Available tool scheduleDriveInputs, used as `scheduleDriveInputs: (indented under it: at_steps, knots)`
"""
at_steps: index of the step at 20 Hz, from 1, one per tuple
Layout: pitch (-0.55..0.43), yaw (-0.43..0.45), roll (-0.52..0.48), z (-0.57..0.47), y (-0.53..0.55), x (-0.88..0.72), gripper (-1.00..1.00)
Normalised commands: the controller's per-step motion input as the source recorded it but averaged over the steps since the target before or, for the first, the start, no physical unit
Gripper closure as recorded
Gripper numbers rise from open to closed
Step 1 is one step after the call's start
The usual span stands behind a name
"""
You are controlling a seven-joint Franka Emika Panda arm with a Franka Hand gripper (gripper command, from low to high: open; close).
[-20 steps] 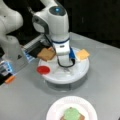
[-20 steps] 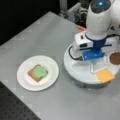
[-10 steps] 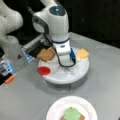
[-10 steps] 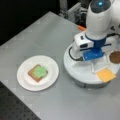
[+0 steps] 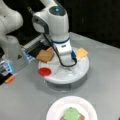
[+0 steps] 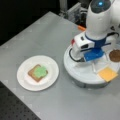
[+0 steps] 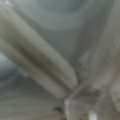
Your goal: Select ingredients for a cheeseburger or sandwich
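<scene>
the gripper [image 5: 62, 60] is down on the white round tray [image 5: 82, 71], though how far its fingers are open and whether they pinch anything cannot be told. around it lie a toast square [image 5: 45, 55], red round [image 5: 44, 72], cheese square [image 6: 107, 74] and patty [image 6: 115, 55]. well apart, a paper plate [image 6: 25, 82] holds toast topped with a green round [image 6: 40, 71].

Robotics lab bench, grey metal table [image 6: 37, 37], perforated black optical breadboard [image 6: 15, 106], dark backdrop, toy food on a white turntable [image 5: 80, 72].
</scene>
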Motion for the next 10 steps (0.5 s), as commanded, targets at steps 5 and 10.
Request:
scheduleDriveInputs:
  at_steps: [5, 10]
  knots:
    - [0.007, 0.362, 0.010, 0.04, 0.02, 0.10, -1.00]
    - [0.014, 0.414, -0.004, 0.03, 0.03, 0.15, -1.00]
